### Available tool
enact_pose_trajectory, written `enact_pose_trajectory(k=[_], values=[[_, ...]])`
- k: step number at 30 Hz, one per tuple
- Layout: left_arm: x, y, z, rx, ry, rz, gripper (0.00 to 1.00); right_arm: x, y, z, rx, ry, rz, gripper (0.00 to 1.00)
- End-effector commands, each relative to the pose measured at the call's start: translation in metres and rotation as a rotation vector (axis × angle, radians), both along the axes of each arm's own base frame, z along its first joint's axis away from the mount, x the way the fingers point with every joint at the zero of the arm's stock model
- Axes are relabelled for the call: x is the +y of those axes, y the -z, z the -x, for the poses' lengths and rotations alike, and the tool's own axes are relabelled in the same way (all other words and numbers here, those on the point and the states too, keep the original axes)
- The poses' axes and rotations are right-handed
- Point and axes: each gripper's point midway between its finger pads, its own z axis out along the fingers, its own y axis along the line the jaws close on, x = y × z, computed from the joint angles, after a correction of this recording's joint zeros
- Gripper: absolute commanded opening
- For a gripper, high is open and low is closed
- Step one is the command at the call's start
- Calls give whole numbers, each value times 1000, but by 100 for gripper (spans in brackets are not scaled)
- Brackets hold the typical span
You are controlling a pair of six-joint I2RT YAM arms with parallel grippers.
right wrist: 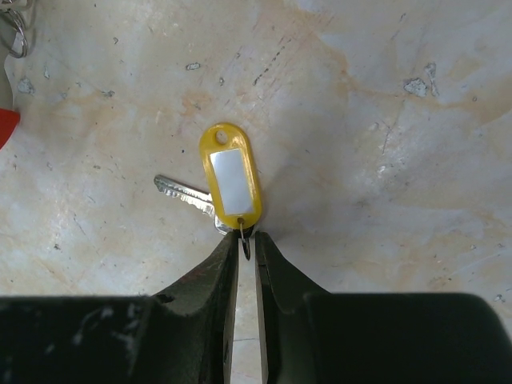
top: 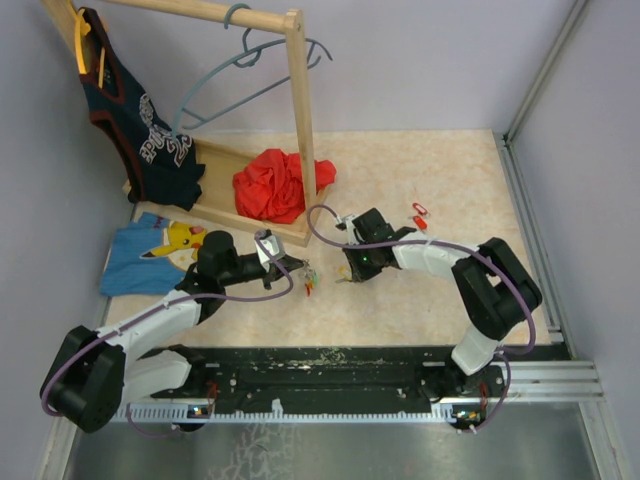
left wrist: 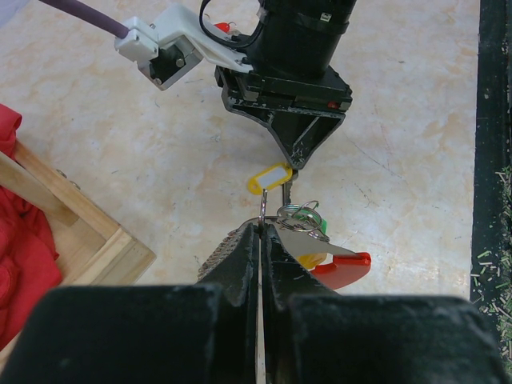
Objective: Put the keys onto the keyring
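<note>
Lilac walls (top: 420,60), mottled beige tabletop (top: 430,180)

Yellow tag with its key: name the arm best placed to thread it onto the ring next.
Right. The right pincer is still slightly open around the yellow tag's link, key attached; the left pincer is clamping the ring, so it should just hold.

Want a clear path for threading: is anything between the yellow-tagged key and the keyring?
Nothing visible. The yellow-tagged key, not yet pinched by the right gripper, sits right beside the keyring held in the left gripper, with no object between them.
</note>
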Motion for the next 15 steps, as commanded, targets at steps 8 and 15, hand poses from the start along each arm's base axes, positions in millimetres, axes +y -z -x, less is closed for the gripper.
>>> enact_pose_trajectory(k=[8,15], values=[[-1,-10,2,-31,21,16,0,-10,5,11,13,-29,98,14],[-2,-10,2,-31,22,17,0,-9,5,14,15,-39,106,13]])
